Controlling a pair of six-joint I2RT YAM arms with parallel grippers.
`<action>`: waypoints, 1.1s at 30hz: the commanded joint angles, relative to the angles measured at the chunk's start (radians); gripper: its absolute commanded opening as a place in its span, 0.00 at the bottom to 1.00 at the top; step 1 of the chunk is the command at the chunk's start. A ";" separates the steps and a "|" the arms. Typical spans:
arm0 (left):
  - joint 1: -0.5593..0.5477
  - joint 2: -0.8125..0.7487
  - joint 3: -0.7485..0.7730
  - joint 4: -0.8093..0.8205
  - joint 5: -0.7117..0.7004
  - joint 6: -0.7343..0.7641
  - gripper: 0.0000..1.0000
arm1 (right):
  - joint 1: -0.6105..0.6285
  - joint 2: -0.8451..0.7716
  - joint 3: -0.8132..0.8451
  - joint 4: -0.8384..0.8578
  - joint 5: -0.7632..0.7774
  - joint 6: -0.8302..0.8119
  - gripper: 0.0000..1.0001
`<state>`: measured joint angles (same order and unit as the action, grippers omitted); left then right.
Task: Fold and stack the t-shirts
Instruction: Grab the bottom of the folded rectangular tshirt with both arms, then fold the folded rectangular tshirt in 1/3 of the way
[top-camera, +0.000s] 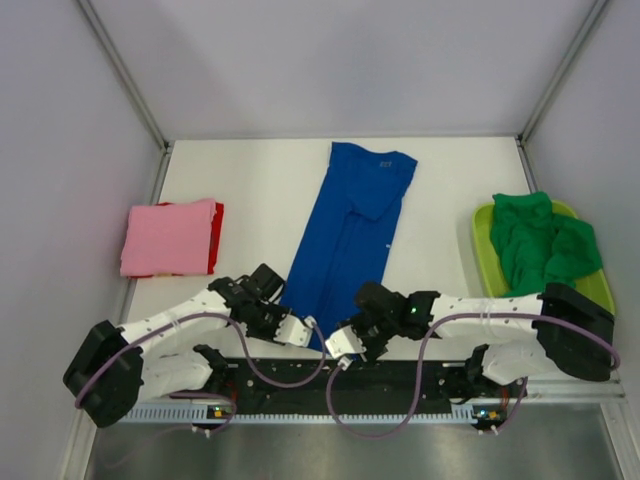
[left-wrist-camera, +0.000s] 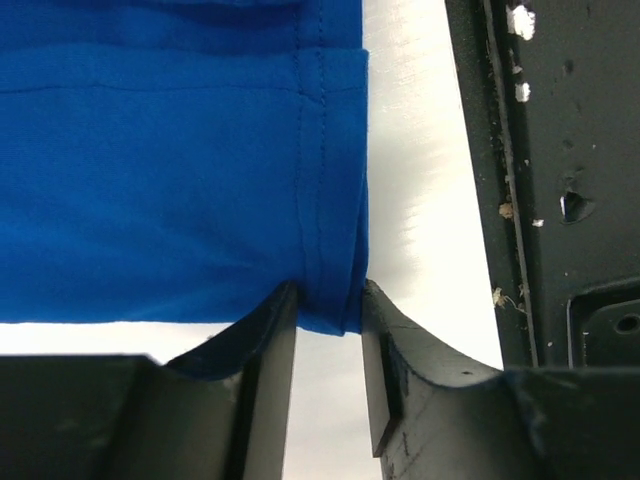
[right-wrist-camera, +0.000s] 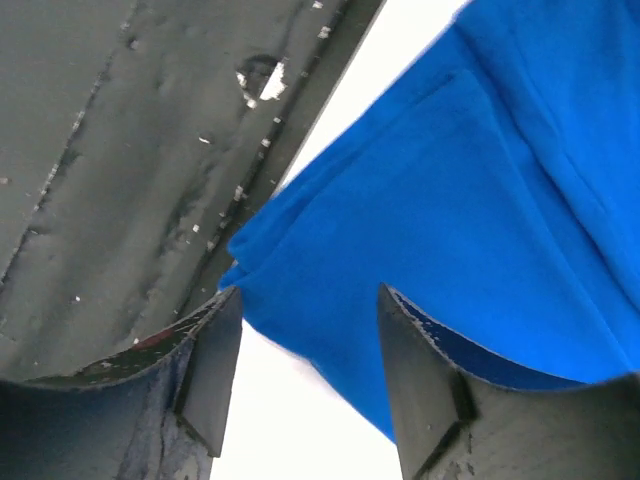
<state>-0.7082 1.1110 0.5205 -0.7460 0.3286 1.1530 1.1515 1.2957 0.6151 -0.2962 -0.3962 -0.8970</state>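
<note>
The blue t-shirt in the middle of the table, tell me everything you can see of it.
The royal-blue t-shirt is soft cloth, folded lengthwise into a long narrow strip with stitched hems. It lies flat on the white table, collar end far and slightly to the right, with small white lettering near the neck. Its near hem reaches the arms: the left gripper is closing on one hem corner between its fingers, and the right gripper straddles the other corner, jaws not yet closed on it.

arms: white links, black joints | cables: purple loops | claws: black
</note>
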 joint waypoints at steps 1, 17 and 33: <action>-0.016 0.046 -0.028 0.065 -0.048 -0.021 0.32 | 0.054 0.080 0.037 0.043 -0.025 -0.011 0.53; -0.105 0.066 0.097 0.027 -0.036 -0.254 0.00 | 0.065 0.085 0.078 -0.208 -0.010 -0.079 0.00; 0.019 0.471 0.729 -0.001 -0.289 -0.453 0.00 | -0.499 -0.032 0.186 0.032 -0.015 0.266 0.00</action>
<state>-0.7300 1.4376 1.0996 -0.7250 0.0902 0.7227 0.7681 1.2282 0.7238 -0.4641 -0.4301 -0.7792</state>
